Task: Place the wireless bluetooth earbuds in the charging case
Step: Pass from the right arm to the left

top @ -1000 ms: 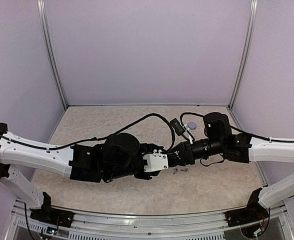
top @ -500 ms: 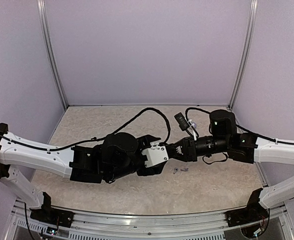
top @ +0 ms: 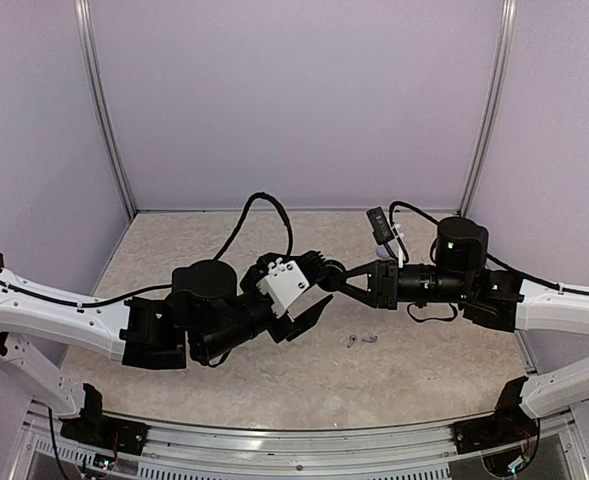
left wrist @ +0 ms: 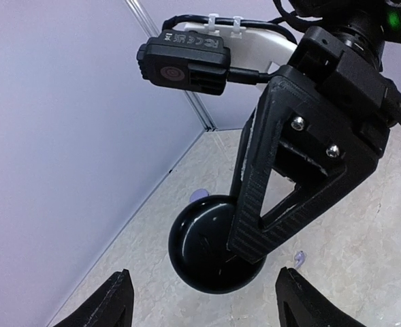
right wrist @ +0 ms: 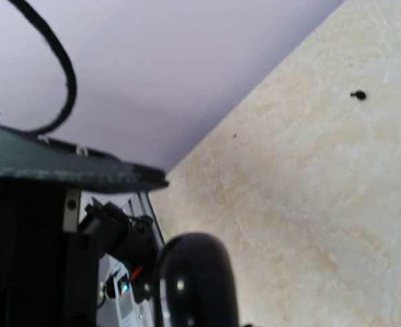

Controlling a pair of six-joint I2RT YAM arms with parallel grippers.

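Observation:
Two tiny lavender earbuds [top: 353,341] [top: 370,338] lie on the table below the raised grippers; one earbud [left wrist: 299,258] shows in the left wrist view. A pale lavender sliver [left wrist: 199,195] behind the disc looks like the charging case; in the top view the right arm partly hides it. My right gripper [top: 342,280] is shut on a black round disc [left wrist: 210,248], with one ribbed finger [left wrist: 275,204] across it. My left gripper [left wrist: 207,303] is open, its tips wide apart just short of the disc [top: 330,277]. The disc [right wrist: 197,279] shows at the bottom of the right wrist view.
A small black speck [right wrist: 357,95] lies on the beige table [top: 224,240]. Lavender walls and metal posts [top: 109,120] enclose the back and sides. The left arm's cable [top: 259,205] loops above the table, and both arms cross the middle.
Both grippers have risen and moved toward the back. The left gripper opened and let go of the black disc; the right gripper closed on it.

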